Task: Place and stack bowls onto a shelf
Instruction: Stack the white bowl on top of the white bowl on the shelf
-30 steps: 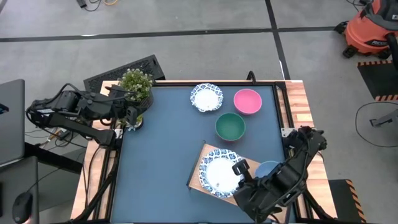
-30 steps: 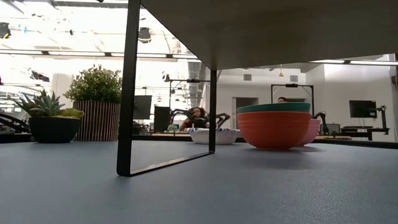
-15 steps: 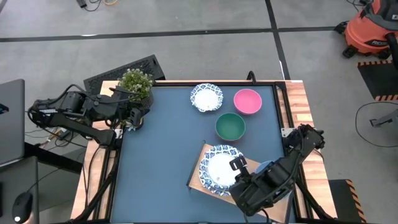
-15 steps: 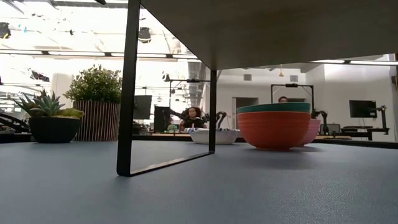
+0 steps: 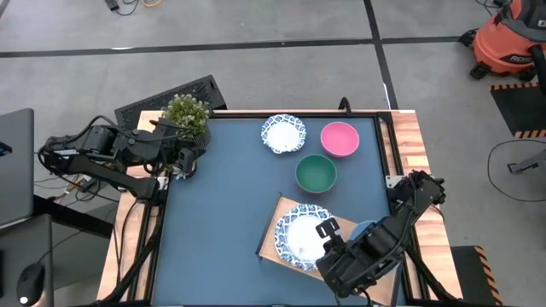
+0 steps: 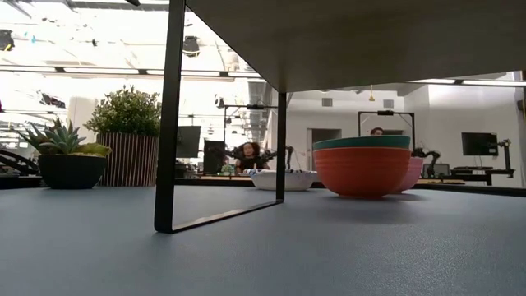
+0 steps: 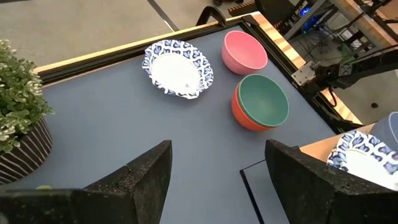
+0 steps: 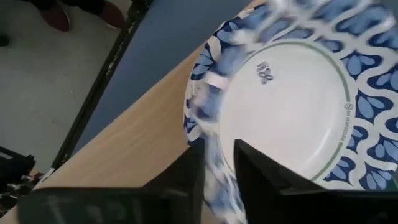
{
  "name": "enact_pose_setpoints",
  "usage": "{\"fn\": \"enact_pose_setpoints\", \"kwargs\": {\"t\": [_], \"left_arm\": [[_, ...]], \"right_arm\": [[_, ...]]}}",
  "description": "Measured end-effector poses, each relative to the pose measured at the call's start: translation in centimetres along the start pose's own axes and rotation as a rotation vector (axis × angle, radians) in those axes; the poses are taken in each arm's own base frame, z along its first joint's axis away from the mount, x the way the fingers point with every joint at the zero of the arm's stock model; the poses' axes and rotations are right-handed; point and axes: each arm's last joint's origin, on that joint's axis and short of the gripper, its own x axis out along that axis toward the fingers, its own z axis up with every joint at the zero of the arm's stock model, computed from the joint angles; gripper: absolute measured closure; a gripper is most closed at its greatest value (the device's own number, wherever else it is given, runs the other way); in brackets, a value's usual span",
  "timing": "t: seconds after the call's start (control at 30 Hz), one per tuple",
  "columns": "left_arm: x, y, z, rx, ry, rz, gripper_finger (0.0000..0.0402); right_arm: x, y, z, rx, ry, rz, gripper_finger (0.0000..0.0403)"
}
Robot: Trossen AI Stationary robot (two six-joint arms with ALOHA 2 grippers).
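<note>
A white bowl with a blue patterned rim [image 5: 299,237] lies over the pale wooden shelf [image 5: 275,247] at the table's near side. My right gripper [image 5: 327,232] is opening on its rim. A blue bowl [image 5: 368,228] on the shelf is partly hidden by my right arm. On the tabletop stand a second patterned bowl [image 5: 283,134], a pink bowl [image 5: 339,139] and a teal bowl [image 5: 316,172] nested in a red one [image 6: 362,173]. My left gripper [image 7: 217,186] is open and empty at the table's far left by the plant. My right gripper is letting go of the patterned bowl's rim [image 8: 212,163] between its two fingers, on the bowl's side toward the table's right edge. The fingers [image 8: 264,177] come slanting down from the near right. I cannot tell whether the bowl rests on the shelf.
A potted plant [image 5: 186,119] stands at the far left corner beside my left arm. The shelf stands on a black metal leg frame [image 6: 168,115]. The blue tabletop [image 5: 222,196] shows bare between the plant and the bowls.
My right gripper has lowered the patterned bowl a little. The bowl stays over the shelf and the gripper has begun to open on it.
</note>
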Motion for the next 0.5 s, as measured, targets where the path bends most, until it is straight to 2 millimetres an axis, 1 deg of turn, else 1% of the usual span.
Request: {"fn": "enact_pose_setpoints", "kwargs": {"t": [0.17,0.27,0.4,0.47,0.5], "left_arm": [[0.0,0.0,0.0,-0.005,0.0,-0.001,0.0159],[0.0,0.0,0.0,-0.013,0.002,-0.003,0.0159],[0.0,0.0,0.0,-0.018,0.007,-0.007,0.0159],[0.0,0.0,0.0,-0.025,0.007,-0.007,0.0159],[0.0,0.0,0.0,-0.027,0.007,-0.007,0.0159]], "right_arm": [[-0.1,-0.4,0.2,0.014,-0.016,-0.001,0.0212],[-1.0,-0.6,0.4,0.022,-0.052,0.005,0.0184],[-3.0,-1.3,0.5,0.023,-0.133,-0.021,0.0179],[-4.3,-2.3,0.4,0.038,-0.186,-0.065,0.0183],[-5.0,-3.1,0.1,0.052,-0.213,-0.093,0.0185]]}}
